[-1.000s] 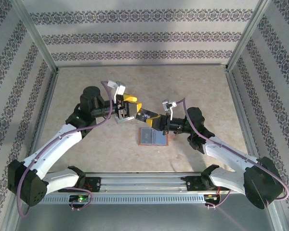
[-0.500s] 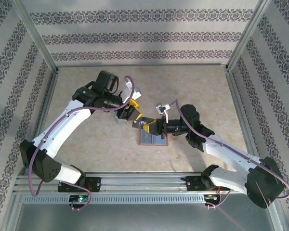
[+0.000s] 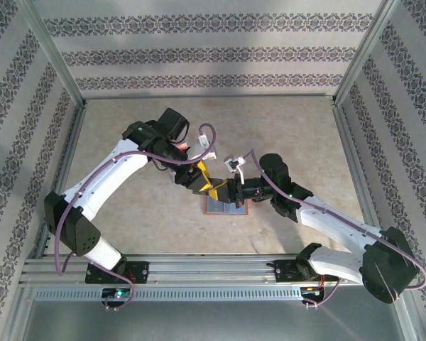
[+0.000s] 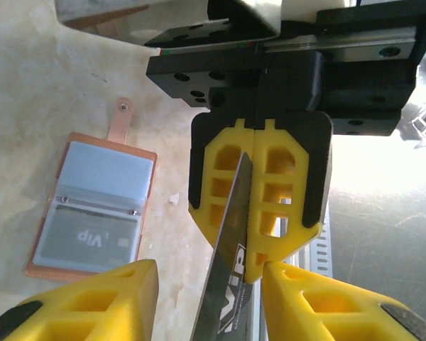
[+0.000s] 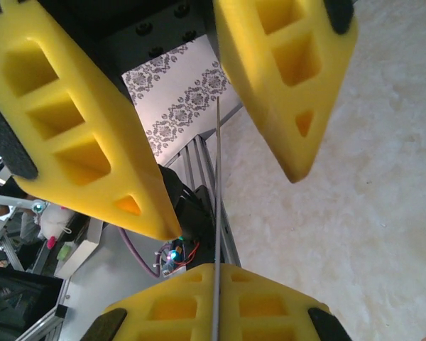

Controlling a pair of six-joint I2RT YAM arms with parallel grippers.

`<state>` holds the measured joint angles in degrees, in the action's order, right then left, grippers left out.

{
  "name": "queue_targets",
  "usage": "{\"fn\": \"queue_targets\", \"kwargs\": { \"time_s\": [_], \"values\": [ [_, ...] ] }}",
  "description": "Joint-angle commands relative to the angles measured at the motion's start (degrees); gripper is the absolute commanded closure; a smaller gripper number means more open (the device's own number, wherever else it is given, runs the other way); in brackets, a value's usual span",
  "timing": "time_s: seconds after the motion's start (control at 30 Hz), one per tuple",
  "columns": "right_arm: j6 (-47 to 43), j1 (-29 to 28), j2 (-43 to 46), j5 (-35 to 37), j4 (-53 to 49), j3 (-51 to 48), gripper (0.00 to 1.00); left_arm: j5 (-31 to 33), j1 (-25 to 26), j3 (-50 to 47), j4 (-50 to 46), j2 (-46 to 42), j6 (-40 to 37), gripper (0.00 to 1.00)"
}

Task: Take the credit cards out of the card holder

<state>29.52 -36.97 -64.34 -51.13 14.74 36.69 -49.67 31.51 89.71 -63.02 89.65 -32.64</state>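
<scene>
The card holder (image 4: 108,172) lies open and flat on the beige tabletop (image 4: 50,85), its reddish-brown leather border framing two clear pockets and its small strap tab (image 4: 121,119) pointing away from the fold. In the top view it sits near the middle of the tabletop, just nearer the arm bases than the two meeting wrists. The upper pocket looks pale grey-blue, and whether it has a card in it I cannot tell. The lower pocket holds a grey card printed "Vip" (image 4: 92,241). Above and beside the holder, the right pincer (image 4: 250,213) is pressed fully together on a dark card (image 4: 231,234) with white lettering. It grips one end, so the card juts out from between the yellow fingers toward the left arm. The left pincer (image 5: 234,199) faces it with its jaws at a middling width, one finger on each side of the free end of that card. In the right wrist view the card appears edge-on as a thin line, with a clear gap between it and each left finger (image 5: 78,121), so the left pincer straddles the card without touching it. The card hangs in the air above the tabletop, apart from the holder.
</scene>
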Motion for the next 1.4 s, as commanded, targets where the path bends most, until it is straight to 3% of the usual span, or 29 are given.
{"fn": "queue_targets", "kwargs": {
  "time_s": [0.0,0.07,0.27,0.37,0.43,0.53,0.63,0.67,0.77,1.07,1.37],
  "values": [
    [-2.01,-0.75,-0.26,-1.44,0.02,1.72,0.98,-0.26,0.40,1.14,-2.64,-0.04,-2.07,0.54],
    [-2.10,-0.88,-0.26,-1.46,0.02,1.72,0.98,-0.33,0.45,1.02,-2.62,-0.09,-2.16,0.55],
    [-2.45,-0.94,0.17,-0.81,-0.48,1.63,0.95,-1.57,0.41,0.54,-2.78,0.11,-3.36,0.91],
    [-2.60,-0.85,0.42,-0.19,-1.05,1.55,0.88,-2.06,0.40,0.42,-2.82,0.22,-4.19,1.00],
    [-2.71,-0.42,0.82,0.99,-1.75,1.38,0.74,-1.93,0.40,0.14,-2.34,0.01,-4.27,1.00],
    [-2.41,0.81,1.85,2.09,-2.33,0.63,0.44,-0.46,0.19,-1.19,0.64,-1.17,-2.50,1.00],
    [-1.64,2.44,3.50,4.02,-3.22,-0.61,0.27,4.17,-0.59,-4.83,8.13,-4.14,2.81,1.00],
    [-1.36,2.98,4.21,4.60,-3.52,-1.02,0.15,6.00,-1.03,-6.37,11.23,-5.36,4.56,1.00],
    [-0.46,3.92,6.08,6.37,-4.46,-2.09,0.03,9.09,-2.83,-11.00,18.53,-8.65,7.67,1.00],
    [1.13,4.32,7.75,12.53,-6.70,-3.35,0.02,19.03,-8.92,-22.46,35.76,-11.54,10.87,1.00],
    [2.77,6.44,12.65,19.58,-6.33,-5.50,0.02,19.22,-13.88,-28.91,46.76,-7.44,0.74,1.00]
  ]
}}
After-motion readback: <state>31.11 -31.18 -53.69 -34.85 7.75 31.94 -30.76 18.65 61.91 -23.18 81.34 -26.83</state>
